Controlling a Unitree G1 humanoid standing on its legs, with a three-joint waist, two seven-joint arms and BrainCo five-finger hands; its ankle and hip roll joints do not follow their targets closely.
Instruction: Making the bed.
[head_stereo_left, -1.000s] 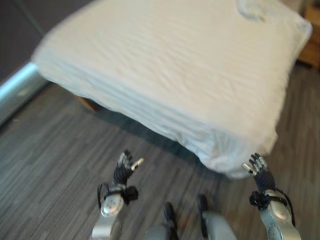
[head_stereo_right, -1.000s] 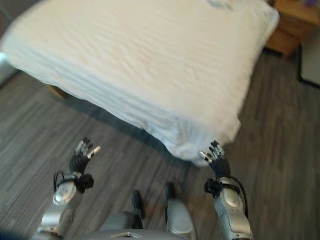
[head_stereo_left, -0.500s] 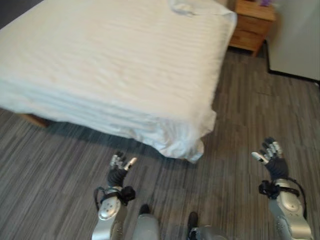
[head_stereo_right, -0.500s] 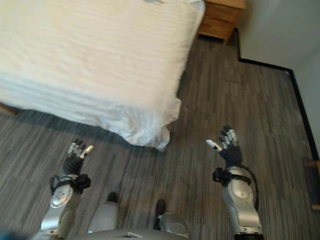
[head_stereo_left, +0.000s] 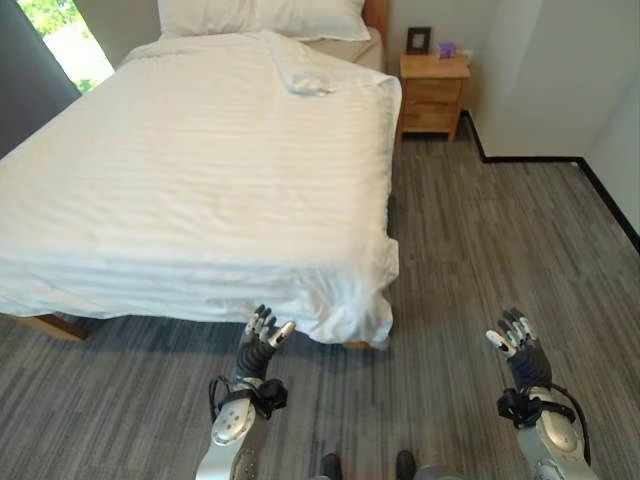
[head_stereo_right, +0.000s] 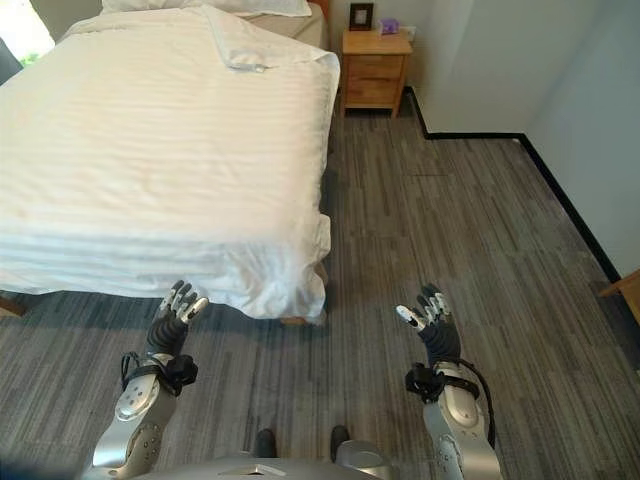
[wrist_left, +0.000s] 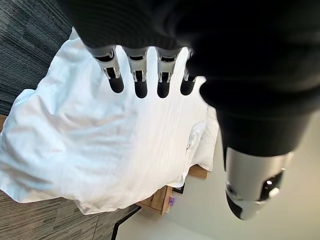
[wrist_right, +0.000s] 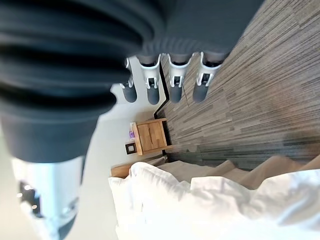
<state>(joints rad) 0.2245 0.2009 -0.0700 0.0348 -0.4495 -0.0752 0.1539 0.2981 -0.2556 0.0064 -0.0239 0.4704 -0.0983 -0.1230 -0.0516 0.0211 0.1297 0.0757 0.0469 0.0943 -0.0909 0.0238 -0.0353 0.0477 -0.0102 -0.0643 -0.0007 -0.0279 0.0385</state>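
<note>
The bed (head_stereo_left: 200, 190) stretches away from the robot, its long axis running from the foot edge in front of the robot up to the pillows (head_stereo_left: 262, 17) at the far headboard end. A white striped duvet (head_stereo_right: 150, 140) covers it, hanging in soft folds over the foot corner (head_stereo_left: 355, 310); near the head, a flap of the duvet (head_stereo_left: 295, 72) is turned back and rumpled, and that looks like the part left to straighten.

The left hand (head_stereo_left: 262, 335) hangs just below and in front of the drooping foot edge, fingers straight and spread, holding nothing; its wrist view shows the dark fingertips (wrist_left: 140, 90) pointing at the white cloth without touching it. The right hand (head_stereo_left: 512, 338) is well apart from the bed, out over the grey plank floor (head_stereo_right: 450, 220) on the side toward the wooden nightstand (head_stereo_left: 433, 92), likewise open and empty.

So the left hand is the nearer to the duvet's foot corner, while the folded flap lies far ahead, beyond either hand. Reaching it probably calls for walking up the open aisle on the right side.
</note>
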